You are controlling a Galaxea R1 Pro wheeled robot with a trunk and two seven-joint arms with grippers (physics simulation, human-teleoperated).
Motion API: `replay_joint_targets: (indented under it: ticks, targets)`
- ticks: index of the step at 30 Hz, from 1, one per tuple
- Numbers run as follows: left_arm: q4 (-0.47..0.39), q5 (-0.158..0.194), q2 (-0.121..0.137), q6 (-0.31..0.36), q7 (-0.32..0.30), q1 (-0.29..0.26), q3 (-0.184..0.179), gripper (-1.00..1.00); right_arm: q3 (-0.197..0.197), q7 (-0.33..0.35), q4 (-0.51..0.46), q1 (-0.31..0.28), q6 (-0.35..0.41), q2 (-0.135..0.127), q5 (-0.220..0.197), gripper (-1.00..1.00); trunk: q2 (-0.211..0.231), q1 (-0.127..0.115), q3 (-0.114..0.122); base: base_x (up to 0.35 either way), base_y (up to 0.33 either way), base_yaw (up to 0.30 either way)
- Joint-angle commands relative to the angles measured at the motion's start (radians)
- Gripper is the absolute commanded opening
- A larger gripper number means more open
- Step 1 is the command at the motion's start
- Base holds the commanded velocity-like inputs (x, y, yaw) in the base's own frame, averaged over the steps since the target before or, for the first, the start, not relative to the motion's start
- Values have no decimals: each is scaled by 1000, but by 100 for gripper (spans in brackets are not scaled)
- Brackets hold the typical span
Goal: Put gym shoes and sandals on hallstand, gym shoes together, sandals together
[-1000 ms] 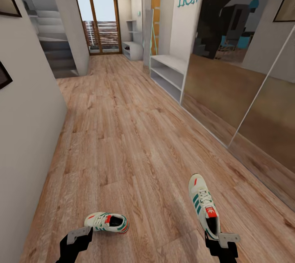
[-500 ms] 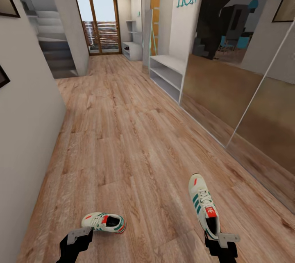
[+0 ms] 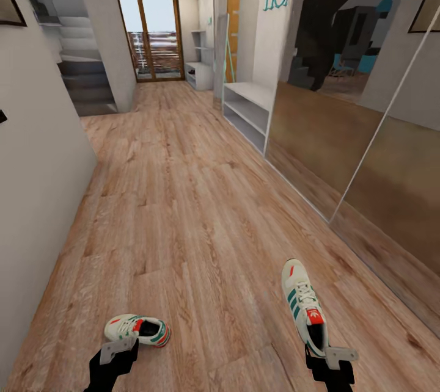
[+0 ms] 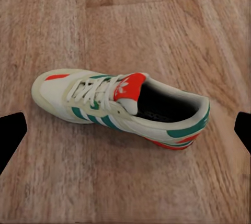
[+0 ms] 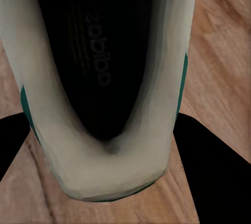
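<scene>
Gym shoes: your right pincer is clamped on one shoe's heel, toe pointing fwd. Other shoe lies on corridor floor just ahead of your left pincer, jaws spread wide, not touching. Hallstand is well ahead on the right.

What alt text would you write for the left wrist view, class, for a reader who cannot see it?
A cream-white gym shoe with green side stripes, white laces and a red tongue lies on its sole on the wood-plank corridor floor. The left gripper is open, its dark fingertips at the picture's two edges, clear of the shoe.
</scene>
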Motion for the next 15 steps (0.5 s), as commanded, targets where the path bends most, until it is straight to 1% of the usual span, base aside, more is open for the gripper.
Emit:
replay_joint_targets:
  ticks: [1,7,13,15]
  targets:
    - [1,-3,0,-3,-5,-1,7,100,-1,-5,0,0,-1,0,7,-100,0,0,-1,106,-266,250]
    - [1,-1,0,-3,-5,-1,7,100,-1,-5,1,0,-1,1,8,-100,0,0,-1,183,-214,270]
    - [1,-1,0,-3,-5,0,7,100,-1,-5,2,0,-1,3,8,-100,0,0,-1,241,-50,277]
    - [1,-1,0,-3,-5,0,7,100,-1,-5,2,0,-1,5,8,-100,0,0,-1,150,-11,278]
